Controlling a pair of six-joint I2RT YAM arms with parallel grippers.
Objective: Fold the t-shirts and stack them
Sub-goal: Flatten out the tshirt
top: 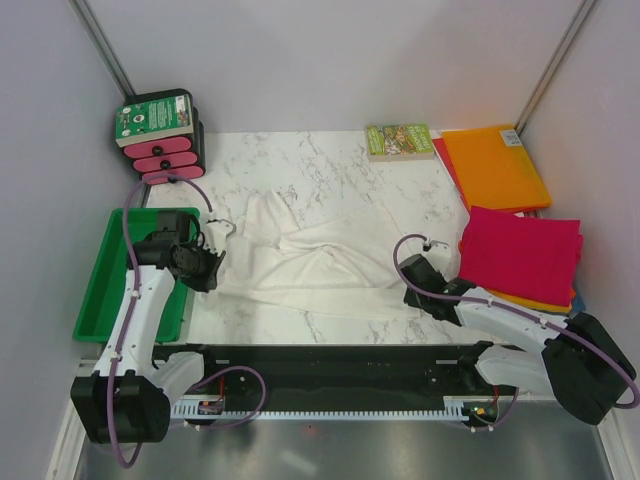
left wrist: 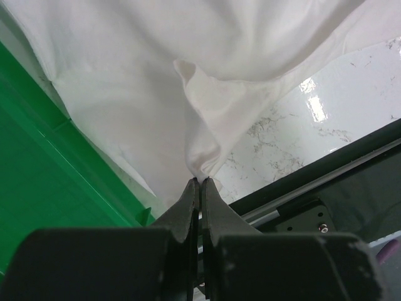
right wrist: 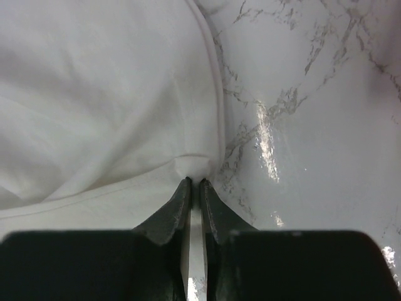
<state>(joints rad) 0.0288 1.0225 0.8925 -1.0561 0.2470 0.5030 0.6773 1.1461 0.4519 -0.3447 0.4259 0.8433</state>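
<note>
The thin white t-shirt (top: 310, 255) lies spread and wrinkled on the marble table (top: 330, 160). My left gripper (top: 212, 268) is shut on its near left corner; in the left wrist view the jaws (left wrist: 200, 180) pinch a bunched fold of the white cloth (left wrist: 188, 88). My right gripper (top: 410, 292) is shut on its near right corner; in the right wrist view the jaws (right wrist: 193, 182) pinch the hem of the white cloth (right wrist: 94, 106). A folded magenta t-shirt (top: 520, 250) lies at the right on an orange one (top: 540, 300). A flat orange item lies behind it.
A green tray (top: 100, 290) stands at the left edge, also in the left wrist view (left wrist: 37, 163). A black holder with pink slots (top: 160, 135) stands at the back left. A small green-covered book (top: 398, 140) lies at the back. Grey walls close both sides.
</note>
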